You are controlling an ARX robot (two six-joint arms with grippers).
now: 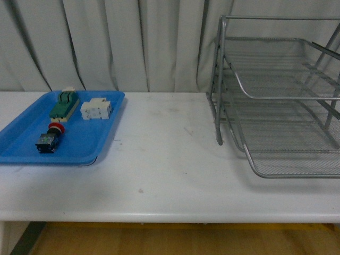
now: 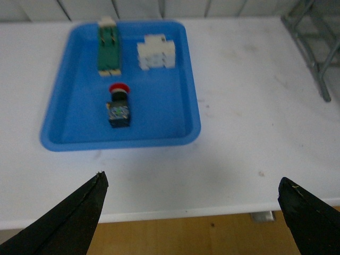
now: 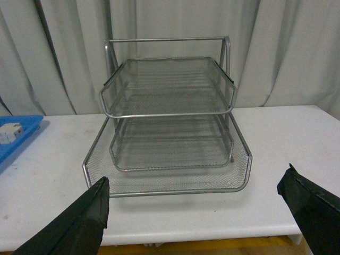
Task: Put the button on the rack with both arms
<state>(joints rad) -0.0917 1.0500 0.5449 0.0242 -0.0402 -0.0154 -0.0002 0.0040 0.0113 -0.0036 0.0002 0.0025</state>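
1. While neither arm shows in the front view, each wrist view shows its own end effector. The left end effector point(image 2: 191, 179) has its 2 dark fingers spread wide apart, gripping nothing.
2. Ahead of the left end effector, well apart from its fingers, the button point(image 2: 119, 106) lies on its side inside the blue tray point(image 2: 122, 142). Its red cap points away from the end effector and its dark end points toward it.
3. Beyond the button, in the same tray, sit the green-and-cream block point(image 2: 108, 48) and, beside it, the white block point(image 2: 156, 52). Neither touches the button.
4. The right end effector point(image 3: 195, 178) is likewise spread wide and grips nothing. The rack point(image 3: 167, 114) stands straight ahead of it on the table point(image 3: 276, 133), the open fronts of its 2 mesh tiers facing it.
5. Tray and rack stand well apart on the table — the tray before the left end effector, the rack before the right.
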